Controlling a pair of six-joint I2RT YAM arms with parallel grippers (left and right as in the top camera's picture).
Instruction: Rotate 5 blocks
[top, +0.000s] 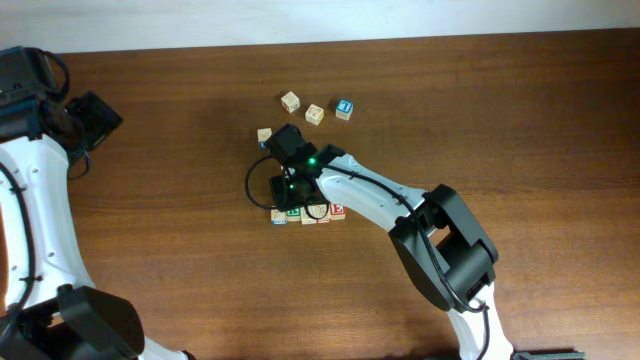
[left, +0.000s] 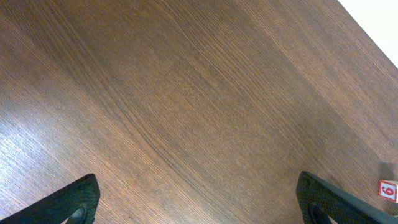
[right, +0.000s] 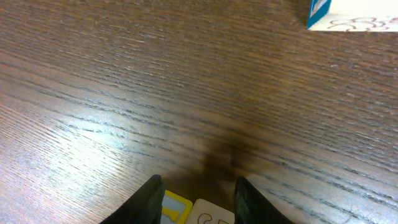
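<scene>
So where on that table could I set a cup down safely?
Bare wood runs between the left arm and the row of blocks, and right of the blue-topped cube. The middle is crowded: the right pincer sits over that row, with loose cubes just beyond.

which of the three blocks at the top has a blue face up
The rightmost cube of that trio: its top is bright blue, while the middle cube and left cube show pale tan tops.
</scene>
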